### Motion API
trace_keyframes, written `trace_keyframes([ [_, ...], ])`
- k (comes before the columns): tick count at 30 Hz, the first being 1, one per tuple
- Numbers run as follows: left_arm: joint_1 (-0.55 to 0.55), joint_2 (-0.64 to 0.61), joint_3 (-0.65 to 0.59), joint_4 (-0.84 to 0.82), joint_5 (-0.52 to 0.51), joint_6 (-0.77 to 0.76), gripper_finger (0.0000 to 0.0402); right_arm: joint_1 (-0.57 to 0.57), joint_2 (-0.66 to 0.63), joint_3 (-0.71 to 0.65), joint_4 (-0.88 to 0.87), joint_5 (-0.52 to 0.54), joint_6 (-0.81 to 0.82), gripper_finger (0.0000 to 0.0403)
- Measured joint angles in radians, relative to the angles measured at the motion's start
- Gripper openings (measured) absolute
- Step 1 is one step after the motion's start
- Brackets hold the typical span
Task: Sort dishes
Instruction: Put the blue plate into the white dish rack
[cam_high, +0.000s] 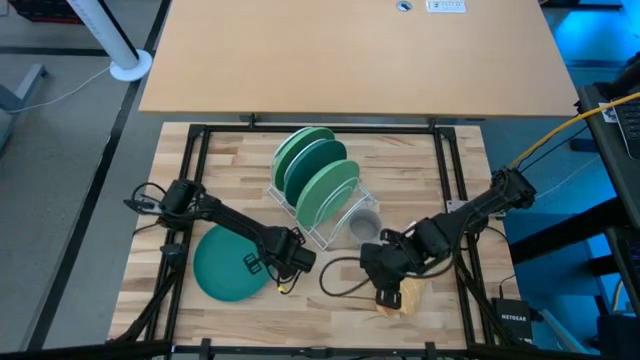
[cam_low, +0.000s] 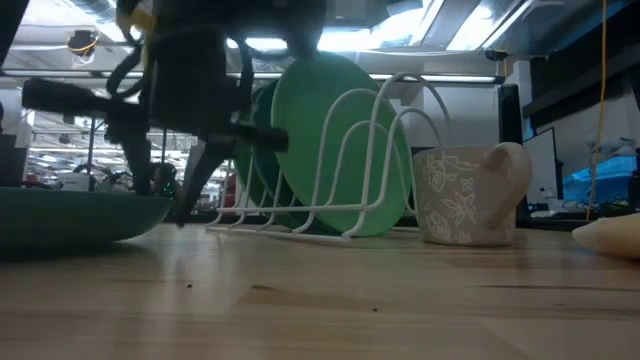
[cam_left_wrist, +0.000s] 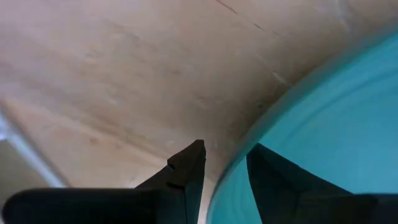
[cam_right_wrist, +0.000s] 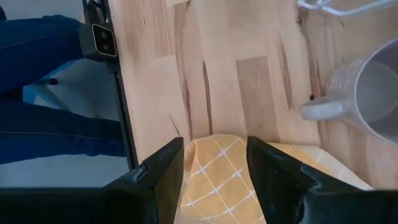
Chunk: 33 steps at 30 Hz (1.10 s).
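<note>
Bench (cam_high: 240, 160): pale butcher-block wood in glued strips, with visible grain.
Teal plate (cam_high: 228, 264): smooth round plastic, lying flat; its curved rim runs between the left gripper's (cam_left_wrist: 225, 163) fingers, which stand narrowly apart and straddle the rim, one finger on the bench side and one over the plate.
Racked plates (cam_high: 318, 170): two light green plastic discs with a darker teal one between them, standing on edge in the white wire rack (cam_high: 338, 222), beyond the left fingers.
Cup (cam_right_wrist: 373, 93): grey, with handle and a leaf pattern, just beside the rack.
Cloth (cam_right_wrist: 214, 177): tan, white grid lines, lying between and under the right gripper's (cam_right_wrist: 214, 163) parted fingers.
Writing: "NETGEAR" on a black box (cam_high: 515, 318).
</note>
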Motion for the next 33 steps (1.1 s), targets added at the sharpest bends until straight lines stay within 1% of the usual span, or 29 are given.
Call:
trace_keyframes([
  [3,0.000,0.030,0.000,0.000,0.000,0.021,0.0103,0.020,0.000,0.000,-0.001,0.032,0.000,0.0179],
  [6,0.000,0.042,0.001,-0.011,0.000,0.027,0.0086,0.035,0.000,0.000,-0.001,0.055,0.000,0.0179],
  [9,0.000,0.042,0.001,-0.014,-0.008,0.026,0.0055,0.037,0.000,0.000,-0.002,0.069,0.000,0.0179],
  [12,-0.001,0.025,0.003,-0.059,-0.017,-0.002,0.0017,0.034,0.000,0.000,-0.003,0.074,-0.001,0.0179],
  [15,-0.004,0.016,0.004,-0.095,-0.027,-0.087,0.0009,0.034,0.000,0.000,-0.003,0.101,0.005,0.0179],
  [21,-0.013,-0.017,0.006,-0.184,-0.031,-0.269,0.0004,0.035,0.000,0.000,-0.037,0.198,0.016,0.0179],
  [26,-0.015,-0.061,0.006,-0.228,-0.038,-0.410,0.0002,0.035,0.000,0.000,-0.164,0.267,0.018,0.0179],
  [33,-0.013,-0.165,0.007,-0.231,-0.043,-0.626,0.0001,0.035,0.000,0.000,-0.392,0.366,0.061,0.0179],
])
